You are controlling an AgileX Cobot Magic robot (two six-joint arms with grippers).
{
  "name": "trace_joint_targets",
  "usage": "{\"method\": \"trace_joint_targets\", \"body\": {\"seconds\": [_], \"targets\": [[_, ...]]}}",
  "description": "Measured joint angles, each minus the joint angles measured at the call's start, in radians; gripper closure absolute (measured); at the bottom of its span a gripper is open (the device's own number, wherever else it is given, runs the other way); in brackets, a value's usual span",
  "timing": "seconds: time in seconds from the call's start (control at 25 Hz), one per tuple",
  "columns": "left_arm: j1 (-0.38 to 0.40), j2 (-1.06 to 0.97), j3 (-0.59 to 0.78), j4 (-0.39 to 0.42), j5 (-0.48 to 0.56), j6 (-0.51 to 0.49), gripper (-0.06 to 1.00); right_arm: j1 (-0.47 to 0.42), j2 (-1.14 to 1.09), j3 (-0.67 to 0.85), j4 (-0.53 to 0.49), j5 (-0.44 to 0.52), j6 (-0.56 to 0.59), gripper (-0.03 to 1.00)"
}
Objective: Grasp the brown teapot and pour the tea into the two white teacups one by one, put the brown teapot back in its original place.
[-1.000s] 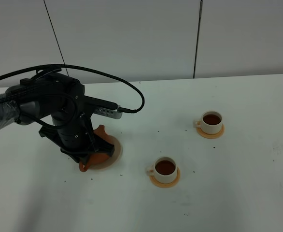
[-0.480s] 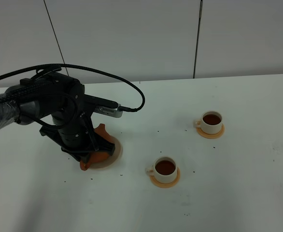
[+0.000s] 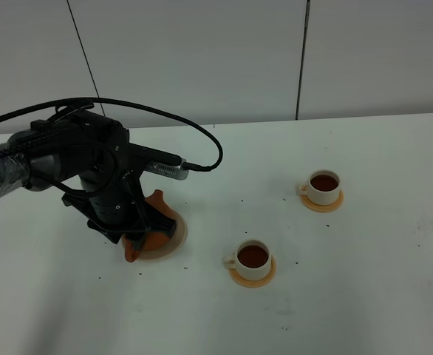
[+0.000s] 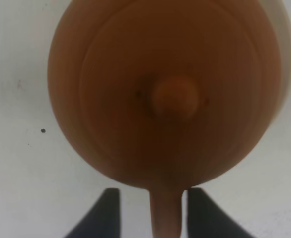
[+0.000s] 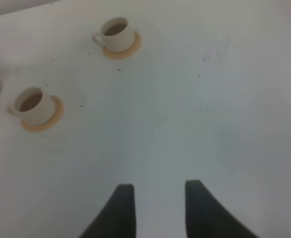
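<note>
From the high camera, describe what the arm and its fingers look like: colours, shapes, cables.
The left arm is matte black with rounded, bulky joint housings; its upper link looks wrapped in a dark textured sleeve. A black cable loops over it into a small grey module on the wrist. Its fingers are flat, dark, tapering blades, as are the right gripper's fingers. No markings are legible.
</note>
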Motion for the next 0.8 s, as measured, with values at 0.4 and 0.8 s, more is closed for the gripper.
{"method": "trace_joint_targets", "body": {"seconds": [0.4,0.8], "targets": [[0.0,-0.083,0.0,0.001,0.051,0.025,0.4,0.0,0.0,0.0,0.0,0.0,0.0,0.73],[0.0,-0.217,0.0,0.067,0.315,0.027,0.4,0.0,0.0,0.0,0.0,0.0,0.0,0.73]]}}
